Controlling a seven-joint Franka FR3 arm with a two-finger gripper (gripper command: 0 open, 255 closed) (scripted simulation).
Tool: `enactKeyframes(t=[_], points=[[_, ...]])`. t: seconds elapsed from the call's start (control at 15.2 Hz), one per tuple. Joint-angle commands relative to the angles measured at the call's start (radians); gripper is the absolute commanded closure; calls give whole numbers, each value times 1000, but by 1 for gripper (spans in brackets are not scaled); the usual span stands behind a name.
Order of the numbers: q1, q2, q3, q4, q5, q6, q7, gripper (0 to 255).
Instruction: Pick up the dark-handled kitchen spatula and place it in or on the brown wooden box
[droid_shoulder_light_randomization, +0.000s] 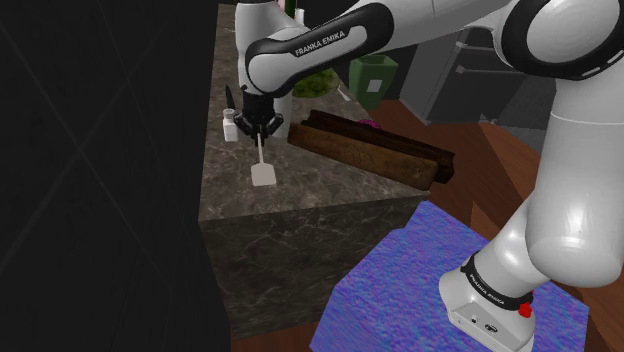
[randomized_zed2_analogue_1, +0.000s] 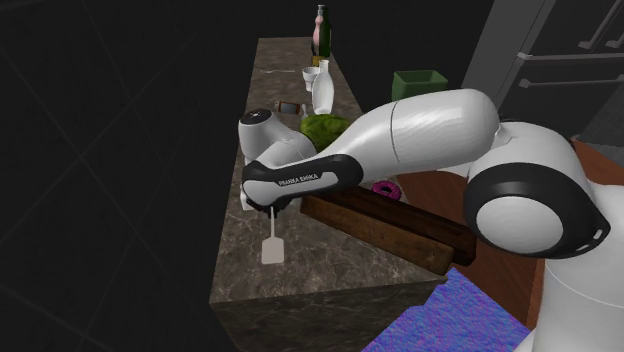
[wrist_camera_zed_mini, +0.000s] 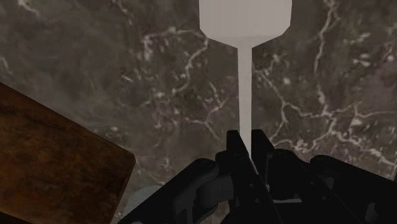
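The hand (wrist_camera_zed_mini: 246, 145) grips the pale spatula (wrist_camera_zed_mini: 245, 25), blade down, beside the brown box (droid_shoulder_light_randomization: 370, 150)

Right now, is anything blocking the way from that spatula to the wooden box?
Nothing visible does. The pincer clasps the spatula beside the wooden box, with bare marble countertop between them. The small white bottle stands on the pincer's other side.
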Motion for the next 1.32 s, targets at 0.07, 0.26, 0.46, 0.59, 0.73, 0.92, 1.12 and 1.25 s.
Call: enactKeyframes(t=[0.07, 0.26, 0.46, 0.59, 0.73, 0.92, 1.12, 1.25], points=[[-1, -13, 3, 24, 6, -36, -5, 255], [-2, -27, 5, 44, 11, -70, -10, 255], [-2, -39, 7, 66, 16, -105, -15, 255], [-2, -47, 8, 83, 19, -128, -18, 255], [-2, -53, 9, 100, 22, -152, -20, 255], [-2, -62, 11, 129, 25, -188, -24, 255], [-1, -68, 12, 160, 28, -226, -28, 255], [0, -72, 13, 182, 30, -251, -30, 255]])
